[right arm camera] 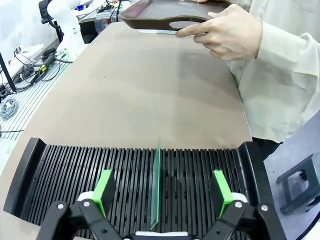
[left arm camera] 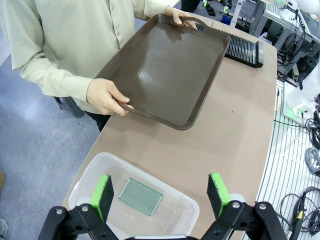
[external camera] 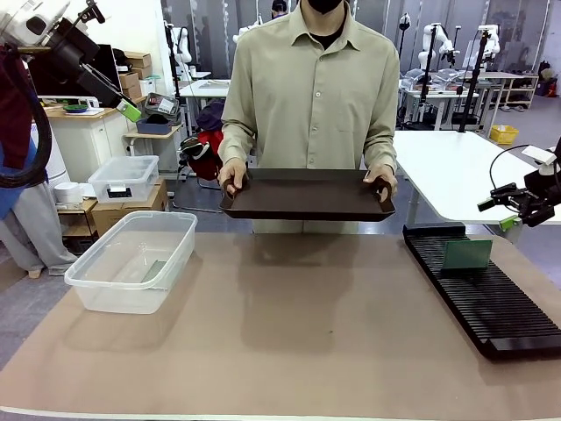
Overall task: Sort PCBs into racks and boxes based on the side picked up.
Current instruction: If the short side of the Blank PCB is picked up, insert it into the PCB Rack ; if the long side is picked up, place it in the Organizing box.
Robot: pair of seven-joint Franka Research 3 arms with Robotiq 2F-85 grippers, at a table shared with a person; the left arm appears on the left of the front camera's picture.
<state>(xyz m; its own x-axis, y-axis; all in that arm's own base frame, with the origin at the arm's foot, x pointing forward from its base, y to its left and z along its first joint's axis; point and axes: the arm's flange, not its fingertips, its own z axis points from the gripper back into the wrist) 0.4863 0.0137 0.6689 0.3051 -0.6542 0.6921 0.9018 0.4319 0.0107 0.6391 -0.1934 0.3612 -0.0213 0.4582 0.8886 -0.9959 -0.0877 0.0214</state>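
One dull-green PCB (left arm camera: 141, 196) lies flat on the bottom of the clear box (external camera: 180, 230) at the table's left, also seen as PCB (external camera: 153, 270). My left gripper (left arm camera: 160, 200) hangs open high above that box (left arm camera: 87, 172), and it shows at the top left as left gripper (external camera: 130, 110). A second PCB (external camera: 466, 254) stands upright in a slot of the black rack (external camera: 500, 303) on the right. My right gripper (right arm camera: 162, 192) is open above the rack (right arm camera: 75, 170), with that PCB (right arm camera: 156, 175) edge-on below and between its fingers, untouched. The right gripper (external camera: 508, 221) sits over the table's right side.
A person at the far side holds a dark brown tray (external camera: 307, 195) in both hands above the table edge; the tray (left arm camera: 165, 70) looks bare. A small lidded clear bin (external camera: 123, 178) sits on cartons beyond the left corner. A white table (external camera: 456, 167) stands at the back right.
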